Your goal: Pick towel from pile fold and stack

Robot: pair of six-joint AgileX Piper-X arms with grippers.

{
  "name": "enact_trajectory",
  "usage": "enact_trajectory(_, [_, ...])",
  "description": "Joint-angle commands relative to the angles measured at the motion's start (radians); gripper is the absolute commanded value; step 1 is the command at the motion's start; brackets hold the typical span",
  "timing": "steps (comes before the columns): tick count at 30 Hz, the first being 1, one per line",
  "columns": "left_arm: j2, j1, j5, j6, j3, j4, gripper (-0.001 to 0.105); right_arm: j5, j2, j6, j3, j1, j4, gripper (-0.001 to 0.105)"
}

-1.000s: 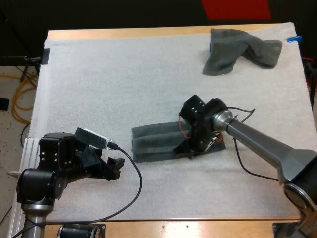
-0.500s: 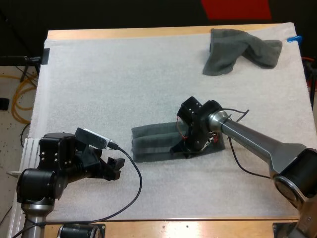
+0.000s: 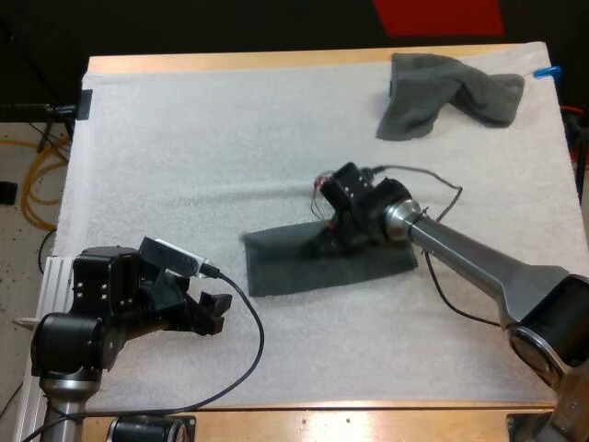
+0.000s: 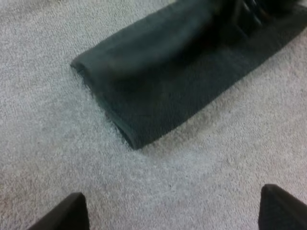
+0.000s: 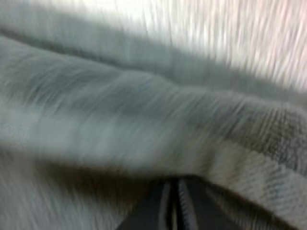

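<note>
A dark grey-green towel (image 3: 354,267) lies as a long folded strip in the middle of the white mat (image 3: 184,166). My right gripper (image 3: 320,244) hovers low over its middle, with a fold of cloth lifted and blurred beneath it. In the right wrist view its fingers (image 5: 160,206) meet with only a thin gap between them, pinching the towel (image 5: 144,120). My left gripper (image 3: 210,313) rests near the mat's front left, open; its fingertips (image 4: 72,213) stand wide apart, short of the towel's end (image 4: 144,96). My right gripper (image 4: 254,9) is over the towel's far part.
A second, crumpled grey-green towel (image 3: 442,97) lies at the mat's far right corner. The wooden table edge (image 3: 276,61) runs along the far side. Bare mat stretches to the left of and beyond the folded towel.
My right gripper has moved from the towel's near edge up and leftward across it, dragging a layer of cloth over. The towel's ridged look has flattened. The left arm has not moved.
</note>
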Motion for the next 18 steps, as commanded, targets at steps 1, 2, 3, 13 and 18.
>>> enact_trajectory(1, [-0.006, -0.004, -0.001, 0.005, -0.008, 0.003, 0.070, 0.027, -0.015, 0.003, -0.037, -0.003, -0.029, 0.000])
enact_trajectory(2, [-0.006, -0.004, -0.001, 0.005, -0.008, 0.003, 0.070, 0.042, -0.017, 0.003, -0.053, -0.003, -0.034, 0.000])
enact_trajectory(3, [-0.006, -0.004, -0.001, 0.005, -0.008, 0.003, 0.070, 0.068, -0.021, 0.001, -0.082, -0.003, -0.040, 0.000])
enact_trajectory(13, [-0.006, -0.004, -0.001, 0.005, -0.008, 0.003, 0.070, 0.171, -0.154, -0.003, -0.198, -0.003, -0.028, 0.000])
enact_trajectory(18, [-0.006, -0.004, -0.001, 0.005, -0.008, 0.003, 0.070, 0.171, -0.258, -0.004, -0.198, -0.003, 0.027, 0.011])
